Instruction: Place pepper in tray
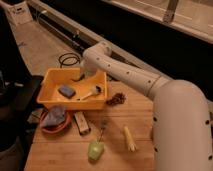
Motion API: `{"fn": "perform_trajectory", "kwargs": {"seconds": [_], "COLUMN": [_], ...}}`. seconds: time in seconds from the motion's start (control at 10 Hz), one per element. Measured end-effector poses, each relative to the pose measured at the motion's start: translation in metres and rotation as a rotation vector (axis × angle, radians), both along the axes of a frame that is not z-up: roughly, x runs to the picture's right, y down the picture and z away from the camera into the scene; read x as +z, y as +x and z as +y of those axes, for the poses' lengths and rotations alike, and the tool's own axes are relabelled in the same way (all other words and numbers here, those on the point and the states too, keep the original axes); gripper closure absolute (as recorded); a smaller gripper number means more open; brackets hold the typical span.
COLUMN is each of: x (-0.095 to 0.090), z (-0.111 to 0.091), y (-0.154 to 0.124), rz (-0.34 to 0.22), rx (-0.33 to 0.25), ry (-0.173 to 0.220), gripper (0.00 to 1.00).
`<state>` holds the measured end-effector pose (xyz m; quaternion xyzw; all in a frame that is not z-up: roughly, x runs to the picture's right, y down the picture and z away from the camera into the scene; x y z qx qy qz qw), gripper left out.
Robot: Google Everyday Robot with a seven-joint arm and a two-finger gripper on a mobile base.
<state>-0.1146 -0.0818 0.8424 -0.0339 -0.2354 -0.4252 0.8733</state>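
Observation:
The yellow-orange tray (70,104) stands at the table's back left. My arm reaches in from the right, and my gripper (83,75) hangs over the tray's far wall. A slim, curved dark pepper (77,79) hangs from the gripper's tip, just above the tray's far inside edge. The gripper looks shut on it; the arm's end hides most of the gripper.
In the tray lie a blue sponge (66,90) and a white brush (90,93). On the table are a reddish bowl (44,126) with a cloth, a snack bar (81,122), a pale green vegetable (95,149), a corn cob (129,138) and a brown clump (118,98).

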Motion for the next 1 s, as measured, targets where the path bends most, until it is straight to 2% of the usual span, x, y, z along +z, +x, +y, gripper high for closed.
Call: {"fn": "perform_trajectory", "kwargs": {"seconds": [0.3, 0.4, 0.6, 0.7, 0.8, 1.0], "x": [0.001, 0.002, 0.022, 0.031, 0.044, 0.063], "z": [0.001, 0.001, 0.015, 0.022, 0.035, 0.051], "y": [0.0, 0.005, 0.02, 0.018, 0.009, -0.017], "rz": [0.005, 0.025, 0.055, 0.052, 0.044, 0.018], "rx": [0.005, 0.024, 0.082, 0.093, 0.108, 0.124], "ry": [-0.004, -0.011, -0.042, -0.054, -0.078, -0.105], "gripper": [1.0, 1.0, 1.0, 0.99, 0.93, 0.73]}}
